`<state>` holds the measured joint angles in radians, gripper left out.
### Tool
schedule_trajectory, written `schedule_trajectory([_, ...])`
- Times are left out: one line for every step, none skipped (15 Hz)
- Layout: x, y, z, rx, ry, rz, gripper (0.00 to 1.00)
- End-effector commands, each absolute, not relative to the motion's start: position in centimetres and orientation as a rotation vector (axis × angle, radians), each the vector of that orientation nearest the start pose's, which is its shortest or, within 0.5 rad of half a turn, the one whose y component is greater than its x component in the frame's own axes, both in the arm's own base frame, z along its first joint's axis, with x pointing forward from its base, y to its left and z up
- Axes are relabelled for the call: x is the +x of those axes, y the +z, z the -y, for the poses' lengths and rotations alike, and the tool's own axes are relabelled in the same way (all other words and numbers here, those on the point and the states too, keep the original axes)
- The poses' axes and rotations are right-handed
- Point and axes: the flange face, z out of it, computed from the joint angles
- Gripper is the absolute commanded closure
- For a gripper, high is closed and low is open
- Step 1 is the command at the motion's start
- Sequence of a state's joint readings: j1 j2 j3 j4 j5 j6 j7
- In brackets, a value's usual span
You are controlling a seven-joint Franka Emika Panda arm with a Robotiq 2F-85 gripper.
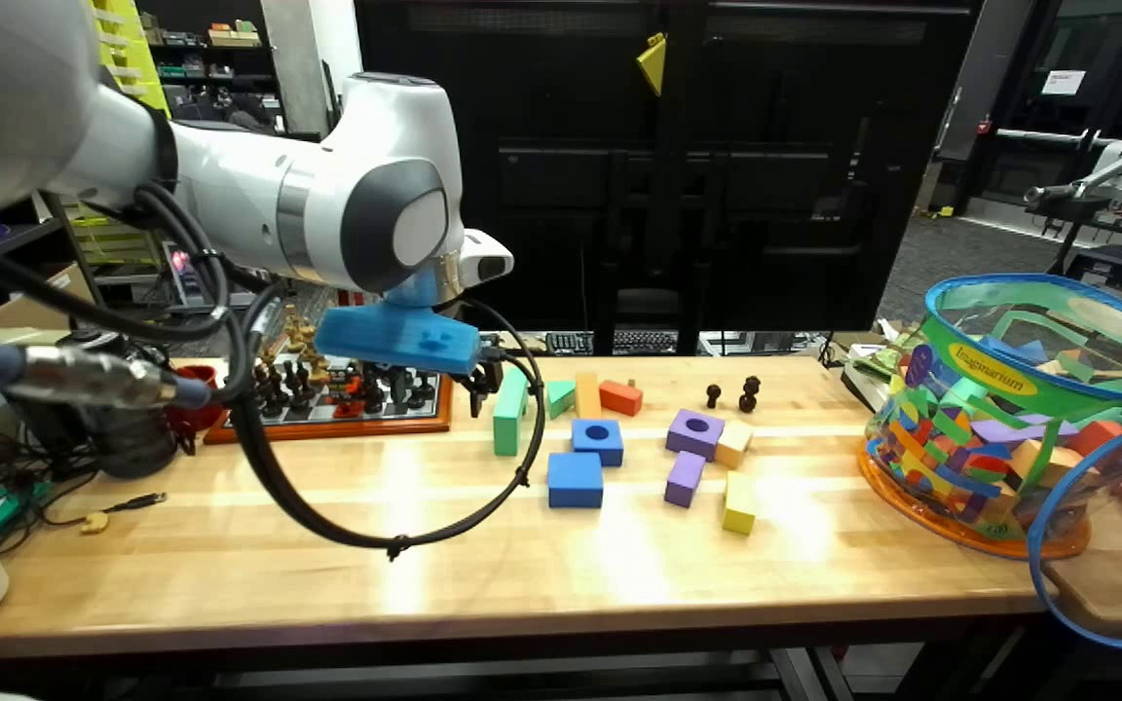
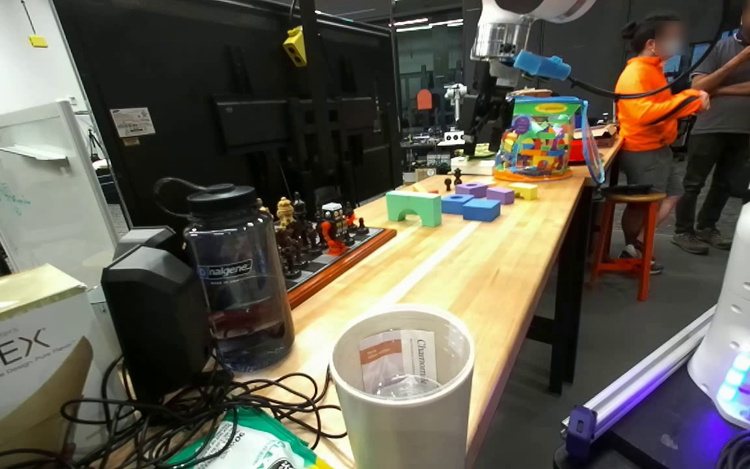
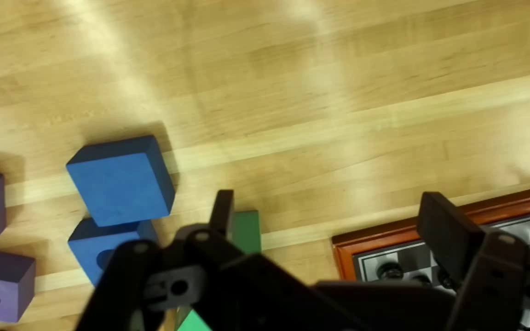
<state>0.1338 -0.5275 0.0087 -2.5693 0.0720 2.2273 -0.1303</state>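
Pincer (image 3: 327,200): spread wide above tabletop (image 3: 292,92), holding nothing
Green arch (image 2: 414,200): stands on two legs, likely steady

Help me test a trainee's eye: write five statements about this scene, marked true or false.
1. The gripper is open and holds nothing. True.
2. The green arch block stands nearer the chessboard than the yellow block does. True.
3. The yellow block lies on the chessboard. False: it lies on the table.
4. Both loose blue blocks show holes. False: one blue block does, the other blue block shows none.
5. The white cup holds a printed packet. True.
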Motion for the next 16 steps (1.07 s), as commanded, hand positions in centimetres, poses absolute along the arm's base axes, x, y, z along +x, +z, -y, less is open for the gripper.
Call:
schedule_trajectory([41.9,43.8,-5.0,-3.099,-0.367,0.372,0.00])
schedule_trajectory([42.7,43.2,-4.7,-3.096,-0.384,0.377,0.00])
schedule_trajectory([43.5,42.4,-4.5,-3.095,-0.405,0.374,0.00])
schedule_trajectory([44.2,41.8,-4.3,-3.096,-0.424,0.367,0.00])
schedule_trajectory([45.0,41.1,-4.0,-3.101,-0.451,0.355,0.00])
schedule_trajectory([45.8,40.5,-3.6,-3.104,-0.469,0.346,0.00])
schedule_trajectory([46.5,40.0,-3.2,-3.111,-0.484,0.334,0.00])
schedule_trajectory([47.4,39.5,-2.7,-3.120,-0.494,0.321,0.00])
schedule_trajectory([48.0,39.1,-2.2,-3.127,-0.496,0.315,0.00])
schedule_trajectory([48.7,38.8,-1.7,-3.138,-0.496,0.306,0.00])
schedule_trajectory([49.3,38.7,-1.1,-3.148,-0.497,0.292,0.00])
schedule_trajectory([49.8,38.6,-0.6,-3.156,-0.493,0.287,0.00])
schedule_trajectory([50.3,38.6,-0.2,-3.162,-0.491,0.281,0.00])
schedule_trajectory([50.8,38.6,0.2,-3.168,-0.488,0.280,0.00])
schedule_trajectory([51.2,38.6,0.5,-3.170,-0.485,0.283,0.00])
schedule_trajectory([51.5,38.6,0.7,-3.170,-0.479,0.296,0.00])
